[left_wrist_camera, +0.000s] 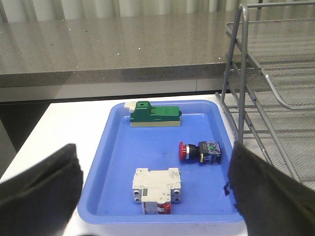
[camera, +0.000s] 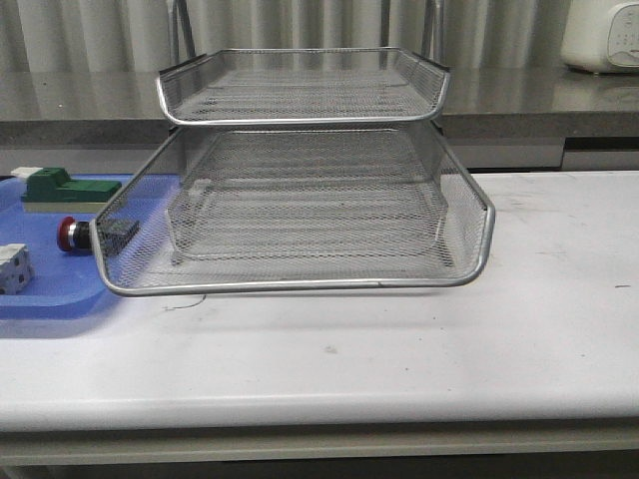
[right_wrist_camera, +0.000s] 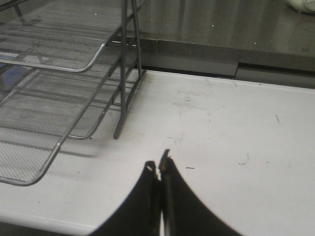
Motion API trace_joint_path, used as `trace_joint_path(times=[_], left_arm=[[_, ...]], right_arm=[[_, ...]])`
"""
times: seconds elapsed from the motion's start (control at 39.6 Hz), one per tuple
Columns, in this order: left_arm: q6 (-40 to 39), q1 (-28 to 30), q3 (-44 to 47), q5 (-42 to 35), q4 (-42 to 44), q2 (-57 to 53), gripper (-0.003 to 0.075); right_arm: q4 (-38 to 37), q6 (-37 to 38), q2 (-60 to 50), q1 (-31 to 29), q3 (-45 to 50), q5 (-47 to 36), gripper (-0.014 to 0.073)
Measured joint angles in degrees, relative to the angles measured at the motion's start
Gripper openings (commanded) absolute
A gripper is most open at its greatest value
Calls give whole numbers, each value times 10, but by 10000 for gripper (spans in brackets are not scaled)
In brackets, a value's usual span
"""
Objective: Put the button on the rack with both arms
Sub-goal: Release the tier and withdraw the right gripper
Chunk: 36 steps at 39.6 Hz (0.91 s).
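Observation:
The button (camera: 70, 234) lies on its side in the blue tray (camera: 50, 299), its red head pointing away from the rack (camera: 310, 284), whose left edge stands right next to it. In the left wrist view the button (left_wrist_camera: 199, 151) sits ahead of my left gripper (left_wrist_camera: 153, 146), nearer one of the wide-apart fingers (left_wrist_camera: 266, 191). That gripper is open and holds nothing. My right gripper (right_wrist_camera: 160, 163) is shut and empty over bare white table, beside the rack (right_wrist_camera: 59, 64). Neither arm shows in the front view.
The blue tray (left_wrist_camera: 106, 147) also holds a green block (left_wrist_camera: 155, 114) and a white block (left_wrist_camera: 156, 189). The rack's upright posts (left_wrist_camera: 234, 78) stand close to the tray's rim. A grey counter (camera: 559, 100) runs behind the table, with a white appliance (camera: 604, 35) on it.

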Motion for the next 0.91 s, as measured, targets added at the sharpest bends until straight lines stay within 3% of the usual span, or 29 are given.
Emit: trace_joint_path(times=[0.91], left_arm=[[0,0,0,0,0,0,568]], right_arm=[[0,0,0,0,1,7,-60]])
